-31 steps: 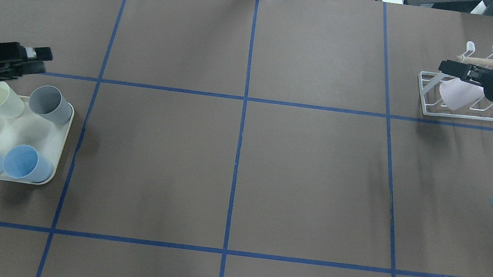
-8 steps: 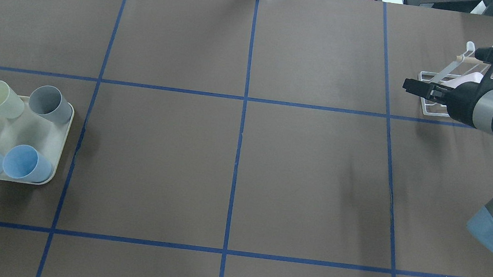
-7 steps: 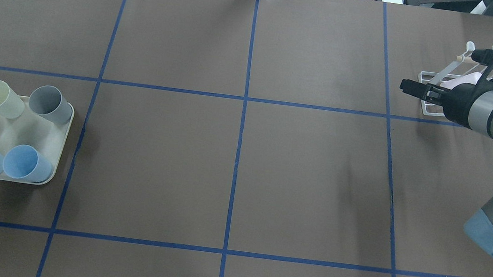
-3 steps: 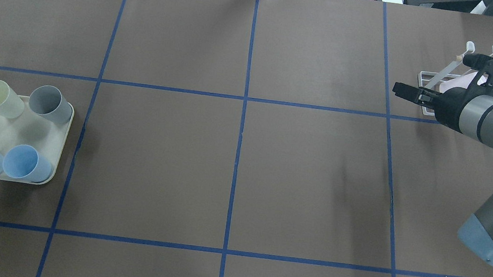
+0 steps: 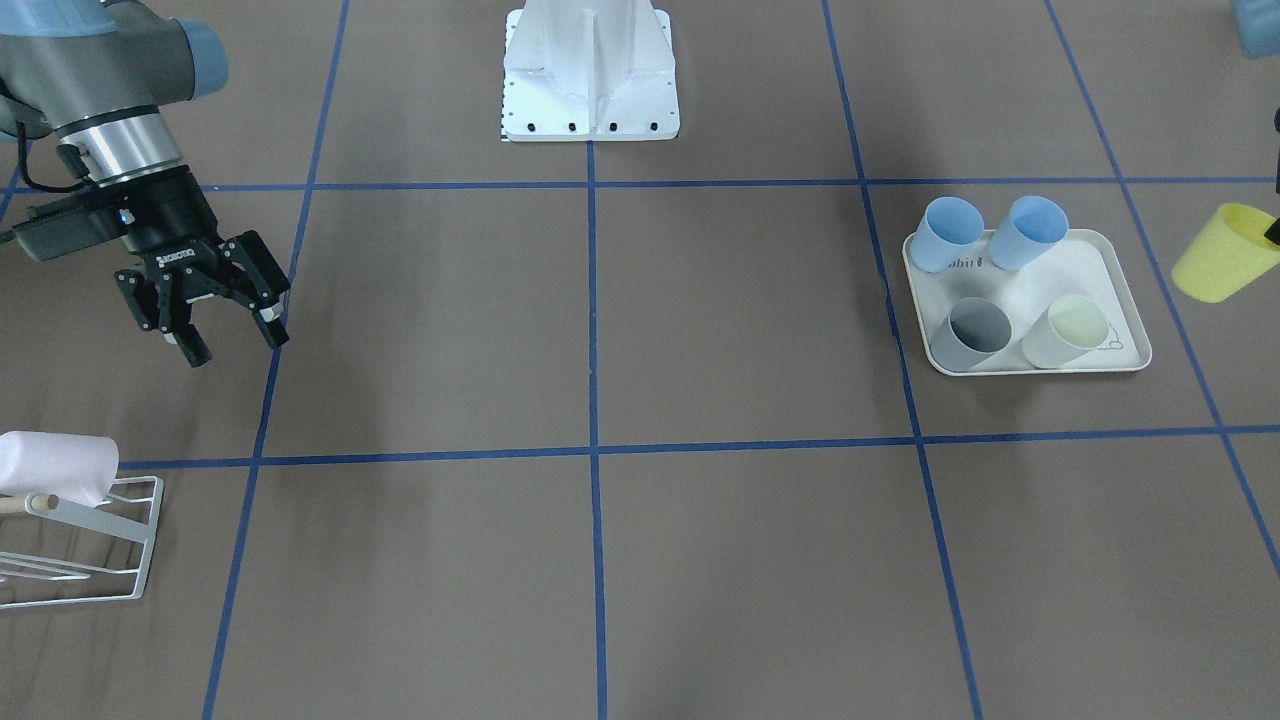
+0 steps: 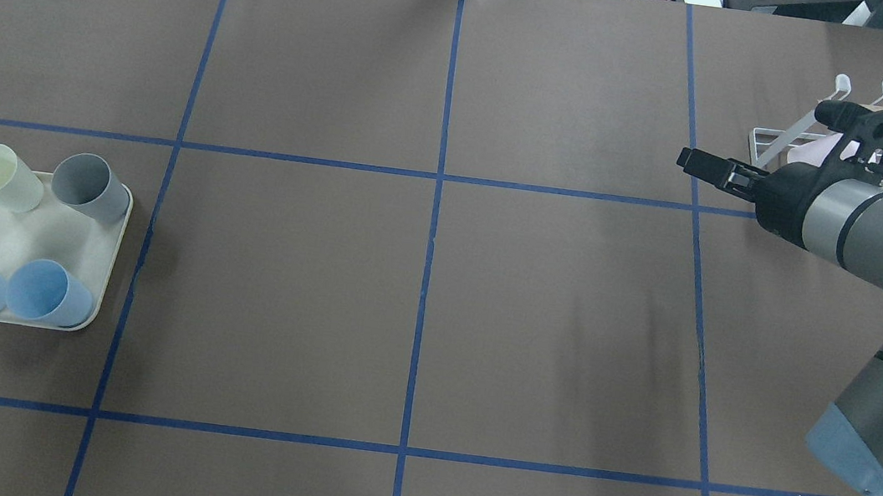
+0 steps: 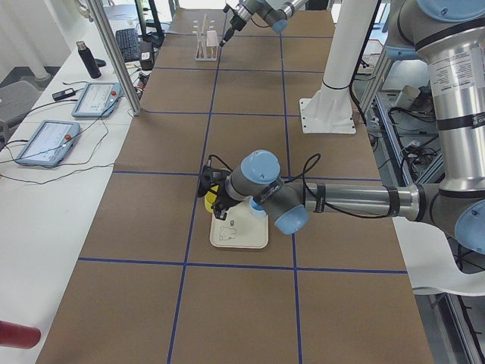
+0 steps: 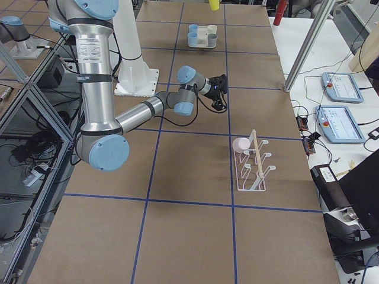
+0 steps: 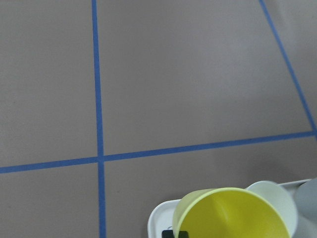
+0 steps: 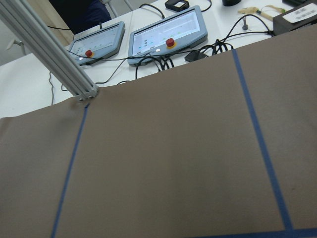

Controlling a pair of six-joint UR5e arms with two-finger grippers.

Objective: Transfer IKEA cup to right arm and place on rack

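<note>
Unreadable lettering on spread right pincer (image 5: 237,347); yellow cup (image 5: 1218,252) in left pincer (image 5: 1275,233).

Looks down on a brown table (image 9: 188,74) with blue tape (image 9: 97,74) in a cross at lower left and a slanting line at upper right. Catches at the bottom edge a yellow cup (image 9: 230,215), open mouth toward the lens, overlapping a pale cup (image 9: 278,201) behind it, with a grey cup (image 9: 308,208) at the right edge and a white tray (image 9: 156,223) corner at left. Shows a black bit (image 9: 174,233) at the yellow rim, too small to name.
</note>
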